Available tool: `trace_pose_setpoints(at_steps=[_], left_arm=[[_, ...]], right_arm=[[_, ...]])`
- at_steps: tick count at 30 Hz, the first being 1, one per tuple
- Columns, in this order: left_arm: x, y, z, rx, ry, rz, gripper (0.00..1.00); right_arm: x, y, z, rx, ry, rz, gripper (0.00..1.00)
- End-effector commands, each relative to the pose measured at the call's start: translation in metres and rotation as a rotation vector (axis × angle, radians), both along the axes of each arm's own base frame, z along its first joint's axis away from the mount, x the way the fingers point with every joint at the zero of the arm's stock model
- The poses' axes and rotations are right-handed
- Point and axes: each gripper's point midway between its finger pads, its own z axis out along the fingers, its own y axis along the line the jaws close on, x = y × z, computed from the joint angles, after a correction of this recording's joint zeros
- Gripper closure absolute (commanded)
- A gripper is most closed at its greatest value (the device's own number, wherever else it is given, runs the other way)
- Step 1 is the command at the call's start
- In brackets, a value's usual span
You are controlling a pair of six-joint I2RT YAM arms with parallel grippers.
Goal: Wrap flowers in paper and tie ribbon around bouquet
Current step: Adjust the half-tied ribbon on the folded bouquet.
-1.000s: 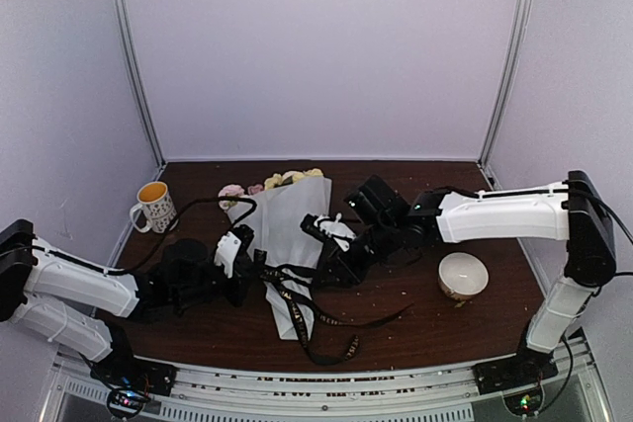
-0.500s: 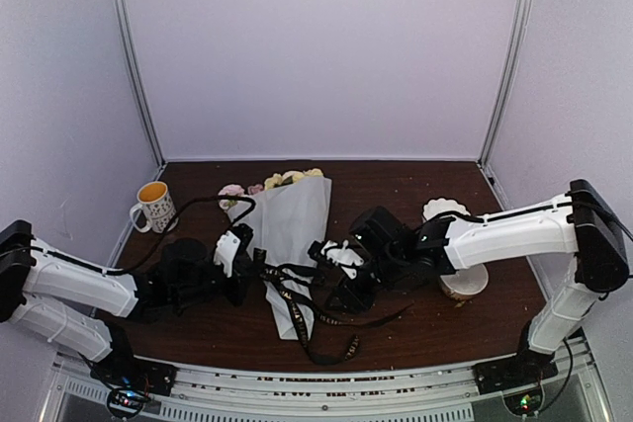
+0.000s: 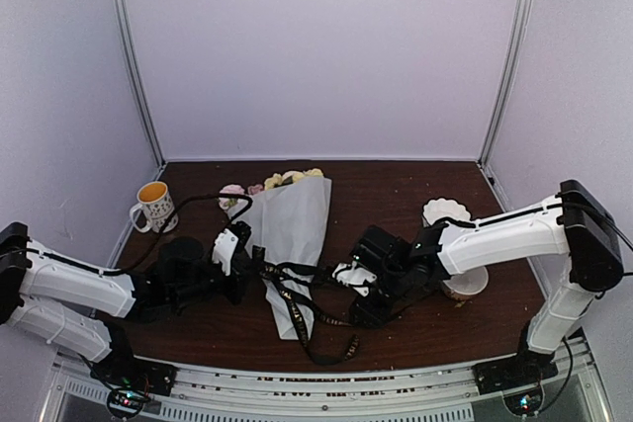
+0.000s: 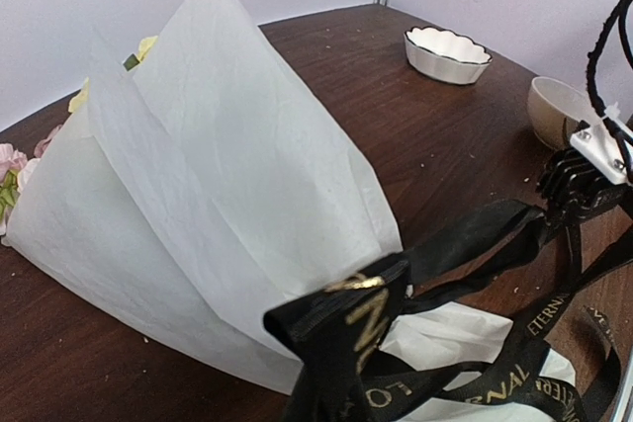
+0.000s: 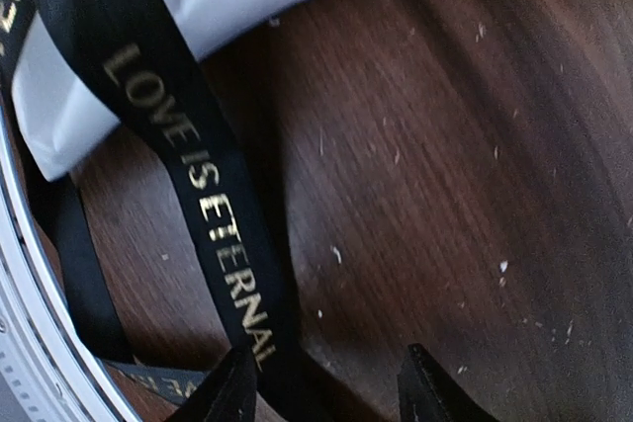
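Retreating right hand (image 5: 326, 384), jaws wider, over ribbon (image 5: 188, 165).

Soft even light, wrist close-ups slightly blurred

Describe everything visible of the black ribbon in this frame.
The ribbon is narrow, black, satin-looking, printed in gold with LOVE IS ETERNAL. It lies floppy in loose loops over the narrow end of the paper bouquet and trails onto the brown table. One bunched part sits in the shut left gripper; another strand runs between the open fingertips of the right gripper, not clamped.
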Motion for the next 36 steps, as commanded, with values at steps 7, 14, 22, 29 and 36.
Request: trace_pose_setpoints(at_steps=[7,14,22,29,36], left_arm=[[0.005,-0.004,0.008,-0.013,-0.021,0.001,1.0],[0.004,0.001,0.008,-0.015,-0.024,0.013,1.0],[0.005,0.001,0.009,-0.013,-0.028,0.013,1.0],[0.004,0.001,0.01,-0.015,-0.028,0.012,1.0],[0.004,0.001,0.012,-0.016,-0.03,0.01,1.0]], right_arm=[[-0.009,-0.059,-0.031,-0.306,0.025,-0.019,0.51],[-0.021,-0.059,-0.014,-0.264,0.058,0.033,0.51],[-0.031,-0.05,0.005,-0.173,0.081,0.039,0.49],[-0.036,-0.052,-0.023,-0.241,0.058,-0.028,0.45],[-0.036,-0.06,-0.041,-0.315,0.017,-0.071,0.5]])
